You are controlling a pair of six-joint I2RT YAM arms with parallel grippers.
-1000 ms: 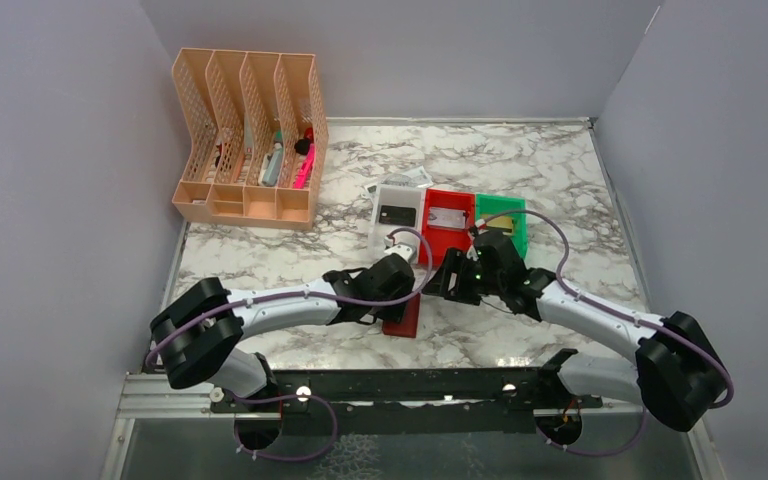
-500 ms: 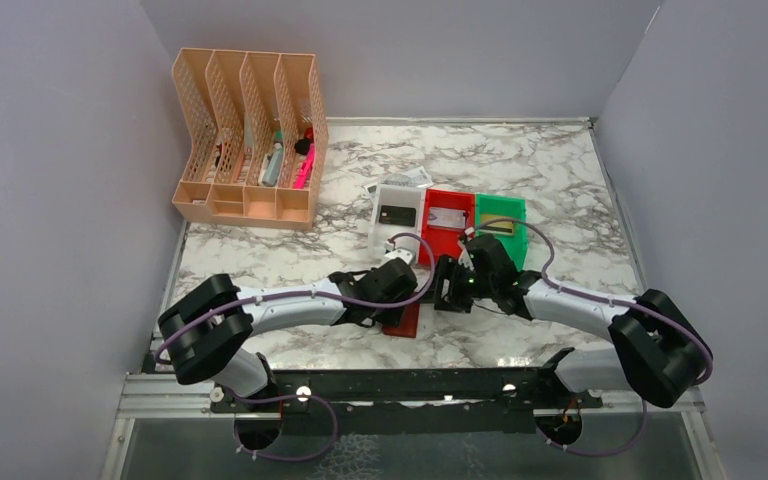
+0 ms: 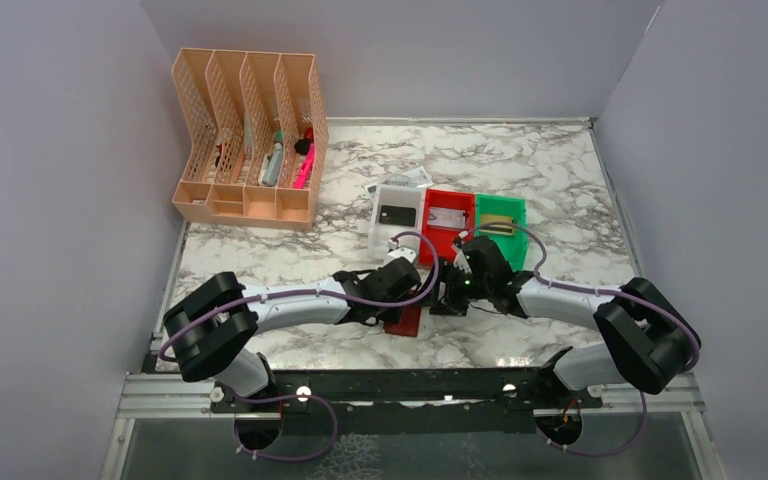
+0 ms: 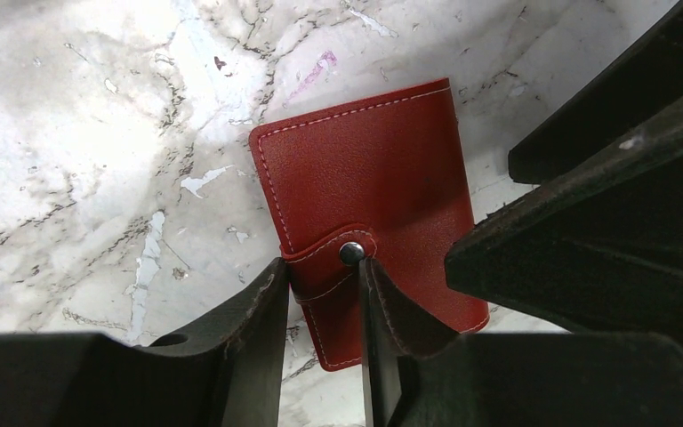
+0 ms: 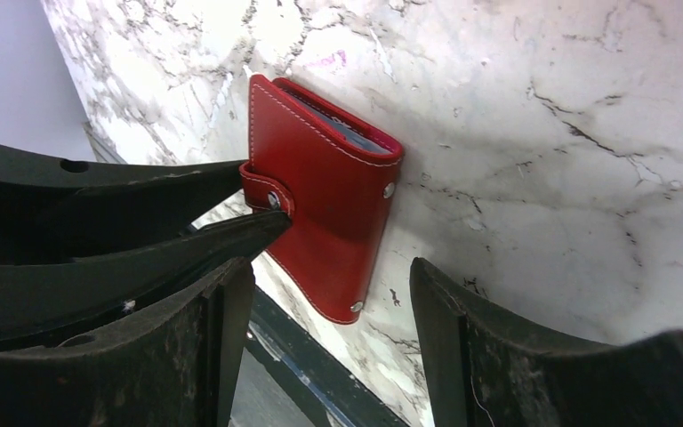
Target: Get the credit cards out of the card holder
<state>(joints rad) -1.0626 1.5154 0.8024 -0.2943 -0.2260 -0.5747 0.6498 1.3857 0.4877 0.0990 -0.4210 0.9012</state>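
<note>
The dark red card holder [image 4: 373, 187] lies folded shut on the marble, its snap tab facing my left gripper [image 4: 323, 267]. That gripper's two fingers press on either side of the tab, next to the metal stud. In the right wrist view the card holder [image 5: 325, 205] shows a bluish sleeve edge along its far side. My right gripper [image 5: 329, 276] stands open just to the right of it, touching nothing. From above, both grippers meet over the card holder [image 3: 403, 322]. A black credit card [image 3: 396, 213], a pale one [image 3: 447, 217] and a gold one [image 3: 498, 226] lie in bins.
A white bin [image 3: 379, 238], a red bin [image 3: 430, 240] and a green bin [image 3: 518, 238] stand in a row just behind the grippers. A peach file organiser [image 3: 250, 140] with pens fills the back left. The black base rail [image 3: 410, 385] runs along the near edge.
My left gripper's fingers have closed in on the card holder's tab. The right arm has folded inward and its gripper has moved left, closer to the card holder.
</note>
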